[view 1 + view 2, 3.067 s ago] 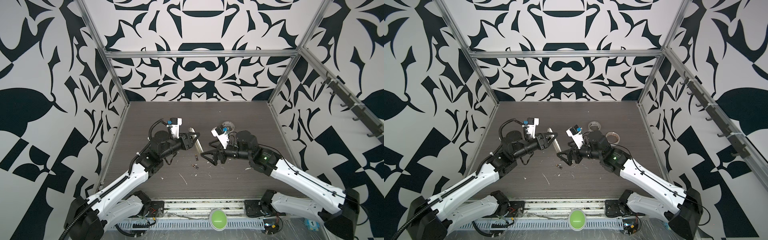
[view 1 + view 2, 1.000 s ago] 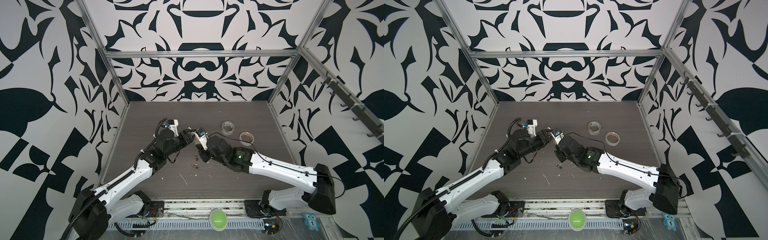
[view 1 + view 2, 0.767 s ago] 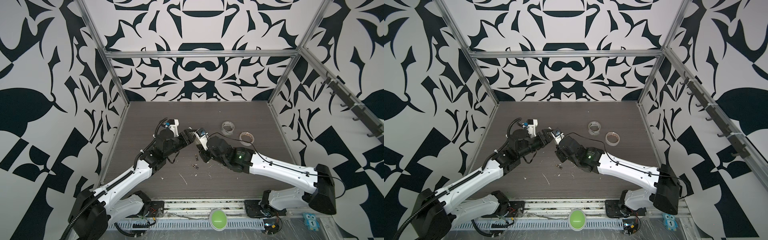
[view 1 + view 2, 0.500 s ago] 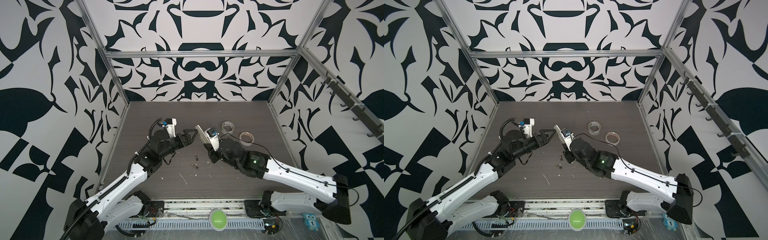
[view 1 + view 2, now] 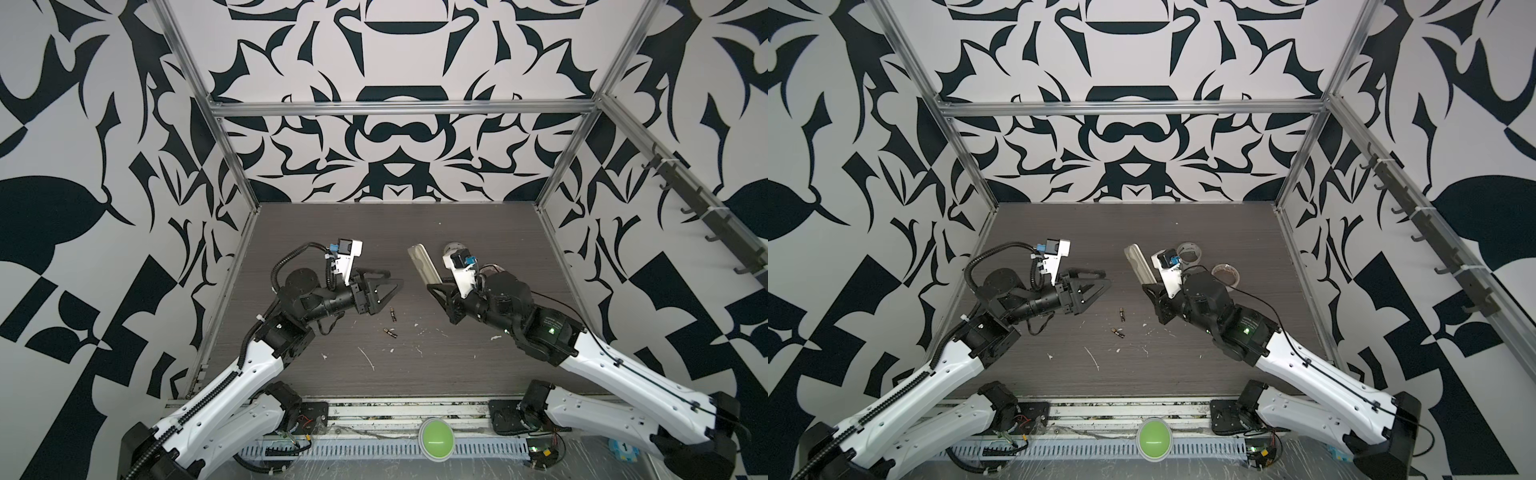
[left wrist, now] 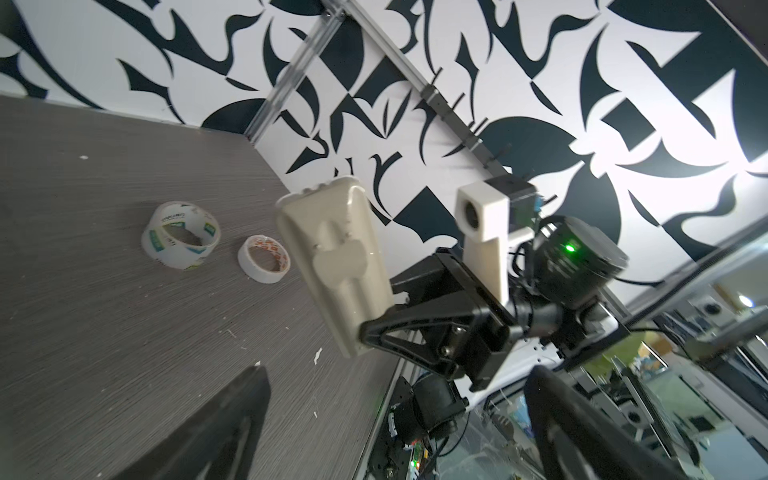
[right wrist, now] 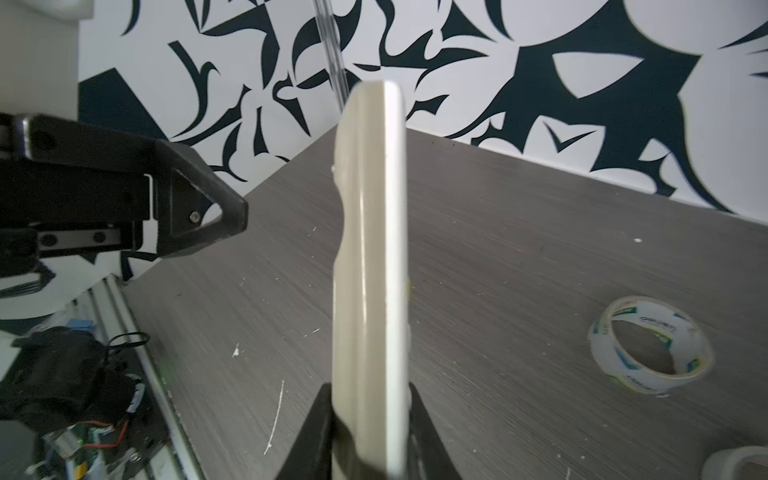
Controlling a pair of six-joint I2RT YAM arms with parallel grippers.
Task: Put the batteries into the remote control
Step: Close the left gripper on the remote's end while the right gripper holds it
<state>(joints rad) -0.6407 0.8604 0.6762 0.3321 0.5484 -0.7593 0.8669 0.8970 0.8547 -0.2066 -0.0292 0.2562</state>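
Observation:
My right gripper [image 5: 430, 286] is shut on one end of the white remote control [image 5: 423, 265], holding it above the table with the free end pointing toward the back wall. The right wrist view shows the remote control [image 7: 370, 257] edge-on, clamped between both black fingers. In the left wrist view its pale back [image 6: 332, 266] faces the camera. Open and empty, my left gripper [image 5: 395, 279] hovers to the left of the remote, apart from it. Two batteries [image 5: 392, 313] [image 5: 390, 332] lie on the table between the arms, seen in both top views.
Two tape rolls [image 5: 1190, 253] [image 5: 1225, 274] lie on the dark table behind the right arm. White scraps [image 5: 368, 357] are scattered near the front. A green button [image 5: 435, 433] sits on the front rail. Patterned walls close in three sides.
The two grippers had met at the remote. My left gripper opened, let go and rose a little. My right gripper carried the remote to the right.

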